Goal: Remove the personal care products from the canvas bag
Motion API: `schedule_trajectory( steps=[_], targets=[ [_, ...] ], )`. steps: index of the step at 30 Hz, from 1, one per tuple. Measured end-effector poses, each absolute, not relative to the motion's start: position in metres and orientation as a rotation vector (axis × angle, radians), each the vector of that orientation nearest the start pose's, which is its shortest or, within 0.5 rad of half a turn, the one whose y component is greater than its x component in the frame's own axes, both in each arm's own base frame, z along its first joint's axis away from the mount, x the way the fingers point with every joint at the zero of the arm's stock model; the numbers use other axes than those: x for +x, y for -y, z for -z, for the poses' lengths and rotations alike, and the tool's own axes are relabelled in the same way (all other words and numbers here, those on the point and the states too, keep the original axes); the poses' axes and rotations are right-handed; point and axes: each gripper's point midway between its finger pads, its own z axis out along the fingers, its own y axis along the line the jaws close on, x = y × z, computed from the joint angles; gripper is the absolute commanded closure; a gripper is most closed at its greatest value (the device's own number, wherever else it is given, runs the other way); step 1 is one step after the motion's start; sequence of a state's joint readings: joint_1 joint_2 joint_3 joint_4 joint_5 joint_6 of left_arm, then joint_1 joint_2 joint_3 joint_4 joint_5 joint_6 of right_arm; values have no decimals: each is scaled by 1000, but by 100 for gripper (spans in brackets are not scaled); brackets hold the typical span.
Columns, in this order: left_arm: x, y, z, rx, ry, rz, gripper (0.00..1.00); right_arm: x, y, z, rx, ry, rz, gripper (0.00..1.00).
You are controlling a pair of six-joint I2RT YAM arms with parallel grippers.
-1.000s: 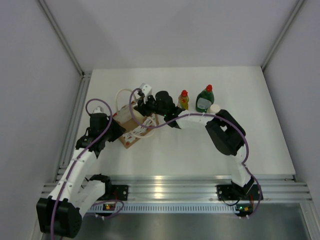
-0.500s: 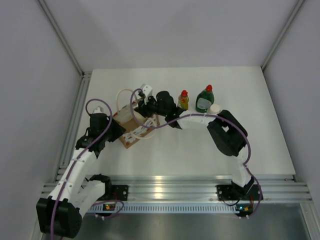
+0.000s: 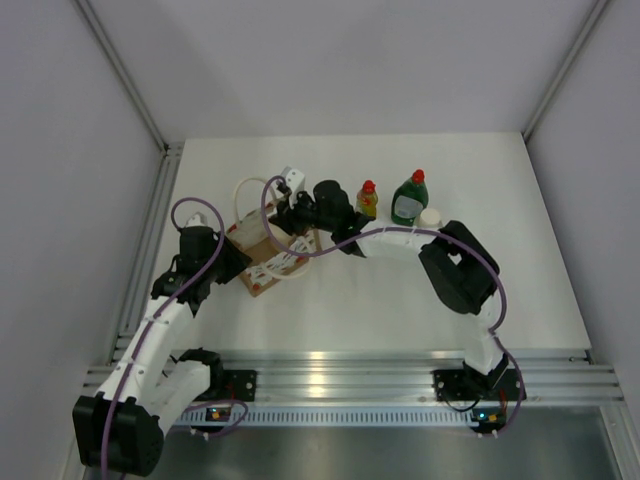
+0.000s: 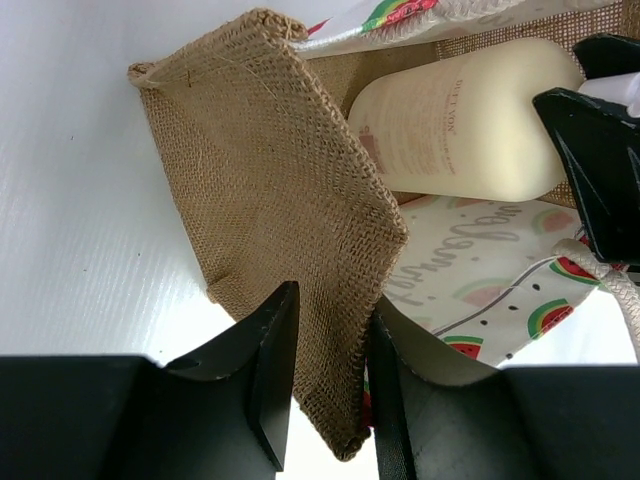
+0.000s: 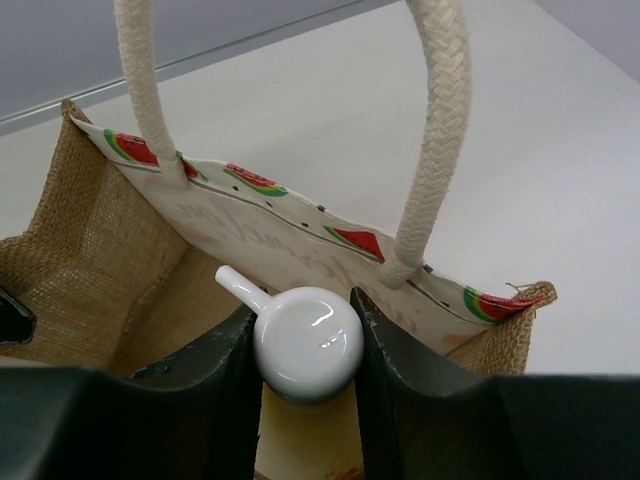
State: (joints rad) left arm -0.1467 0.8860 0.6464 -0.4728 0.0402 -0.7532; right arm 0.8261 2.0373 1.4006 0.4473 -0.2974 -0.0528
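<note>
White tabletop (image 3: 400,290), grey walls round it. Tan canvas bag (image 3: 262,272) sits left of centre. L gripper (image 4: 330,305) is pinched on the bag's burlap side panel, both fingers touching fabric. R gripper (image 5: 300,322) is at the bag mouth, clamped on the white pump head of the cream pump bottle (image 4: 460,120); btl body is inside the bag. Rope handle (image 5: 440,140) loops up from the far wall just beyond. Out on the table, upright, right of the bag: yellow btl (image 3: 367,201), green btl (image 3: 409,199), cream cyl (image 3: 430,217) just beside the green one.

Pump bottle (image 4: 460,120) inside canvas bag (image 4: 270,200)
</note>
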Motion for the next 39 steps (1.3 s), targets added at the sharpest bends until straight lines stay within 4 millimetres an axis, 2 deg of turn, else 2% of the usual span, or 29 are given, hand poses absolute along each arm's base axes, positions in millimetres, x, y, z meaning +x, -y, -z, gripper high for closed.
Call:
schedule_trajectory(
  steps=[7, 17, 20, 25, 29, 39],
  targets=[
    [265, 75, -133, -677, -2236, 506, 63, 370, -475, -180, -969, -1518, -824, 100],
    [265, 75, -133, -679, -2235, 504, 63, 367, -475, -185, -973, -1515, -834, 100],
    [265, 74, -133, -679, -2235, 503, 63, 365, -473, -196, -968, -1500, -837, 100],
    [265, 74, -133, -679, -2235, 503, 63, 360, -469, -231, -948, -1441, -845, 100],
    [265, 74, -133, -679, -2235, 503, 63, 358, -466, -250, -936, -1410, -849, 100],
    [265, 74, -133, -680, -2235, 503, 63, 352, -458, -265, -925, -1429, -835, 100]
  ],
)
